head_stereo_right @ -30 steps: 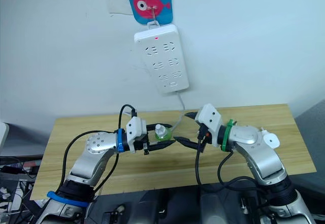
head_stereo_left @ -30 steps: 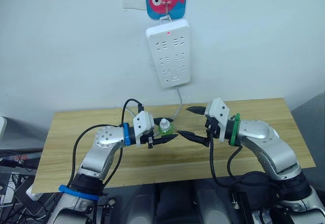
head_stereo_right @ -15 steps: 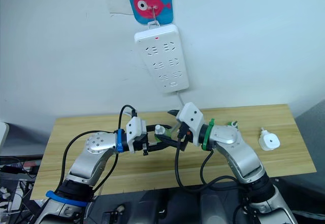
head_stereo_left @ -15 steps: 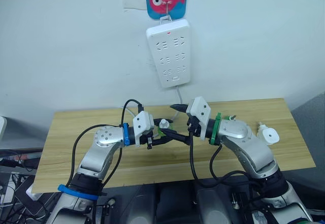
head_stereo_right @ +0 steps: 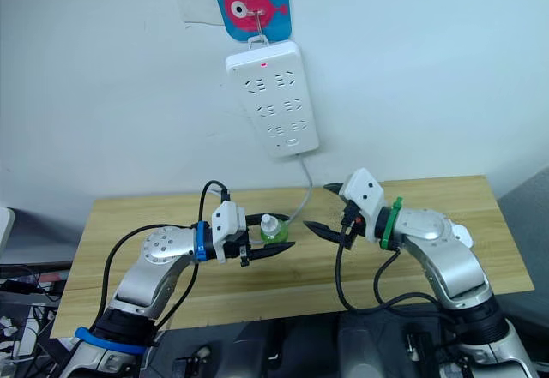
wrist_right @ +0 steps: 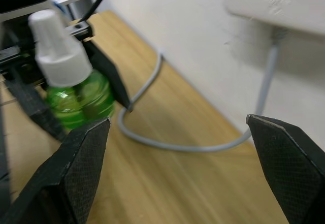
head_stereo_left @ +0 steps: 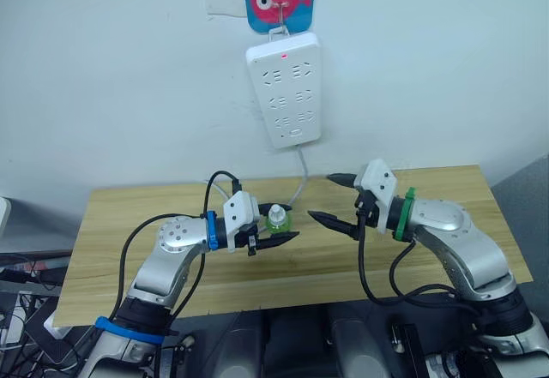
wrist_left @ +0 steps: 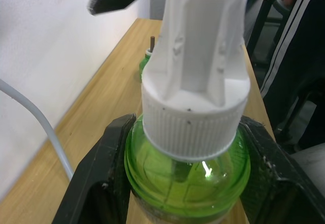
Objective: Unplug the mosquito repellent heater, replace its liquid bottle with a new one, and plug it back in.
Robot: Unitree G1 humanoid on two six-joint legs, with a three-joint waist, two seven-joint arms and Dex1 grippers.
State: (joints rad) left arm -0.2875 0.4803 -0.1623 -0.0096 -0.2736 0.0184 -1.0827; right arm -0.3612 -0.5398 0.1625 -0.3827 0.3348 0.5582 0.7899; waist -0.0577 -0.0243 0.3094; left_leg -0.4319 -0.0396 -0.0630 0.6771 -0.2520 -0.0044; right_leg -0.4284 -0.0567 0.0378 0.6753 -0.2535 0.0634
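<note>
The mosquito repellent liquid bottle, green and still capped, sits clamped in my left gripper above the table's middle, my right gripper spread wide just right of it; uncapping, fitting and replugging look yet undone.

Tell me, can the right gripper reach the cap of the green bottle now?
Probably yes. The right gripper is open and faces the green bottle, held by the left gripper, with free space between them.
</note>
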